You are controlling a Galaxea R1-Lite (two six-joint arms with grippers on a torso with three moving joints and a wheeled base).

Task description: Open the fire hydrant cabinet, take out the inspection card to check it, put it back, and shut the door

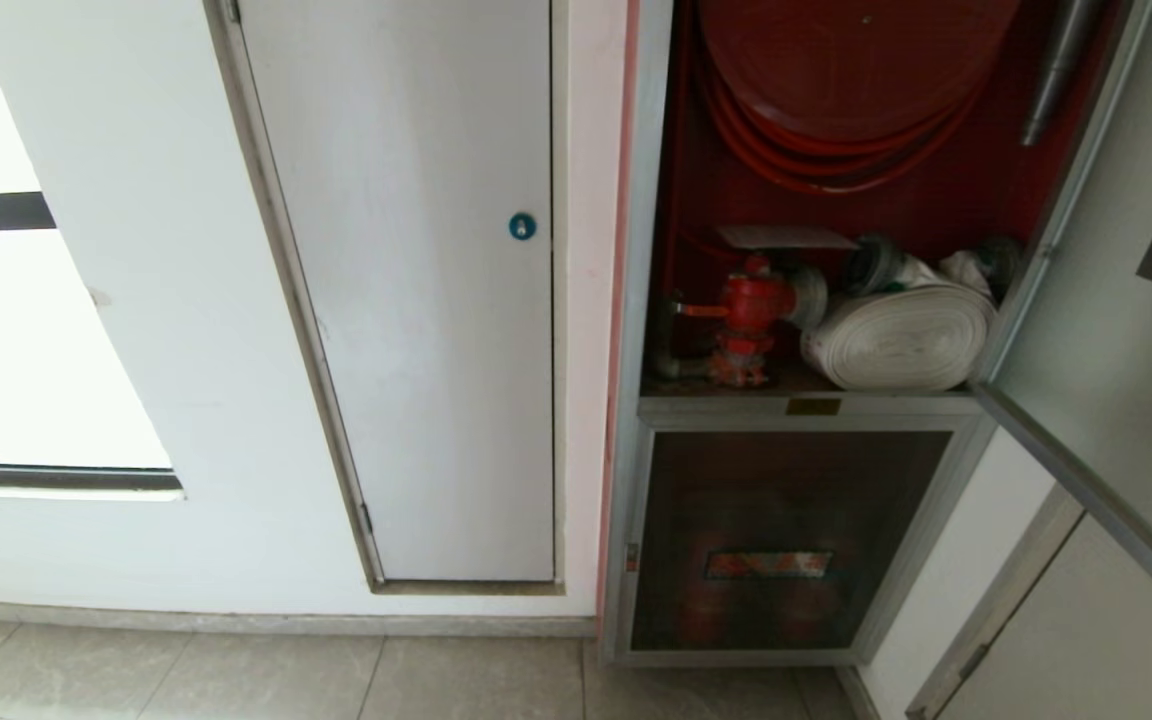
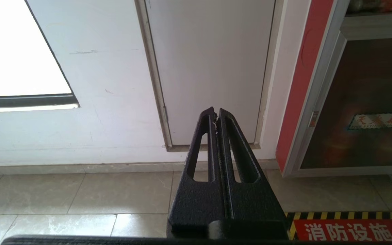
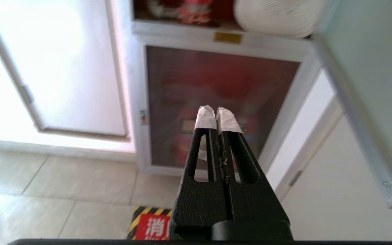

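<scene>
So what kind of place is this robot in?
Probably a hallway in a public or office building: a wall-set fire hydrant cabinet with hose reel and rolled hose, a white service door, tiled floor.

Fire hydrant cabinet [image 1: 641, 300]: silver frame, red interior, red hose reel [image 1: 856, 70], red valve [image 1: 751, 305], white rolled hose [image 1: 901, 335]. Left of frame: white door [image 1: 416, 300], blue lock [image 1: 522, 226]. My right gripper [image 3: 216, 114]: black, white-taped tips. Floor sign [image 2: 349, 229]: red, yellow-black striped border.

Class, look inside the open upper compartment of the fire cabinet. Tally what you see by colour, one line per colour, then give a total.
Red: 2 (hose reel, valve)
White: 2 (rolled hose, inspection card)
Silver: 1 (nozzle)
Total: 5
</scene>
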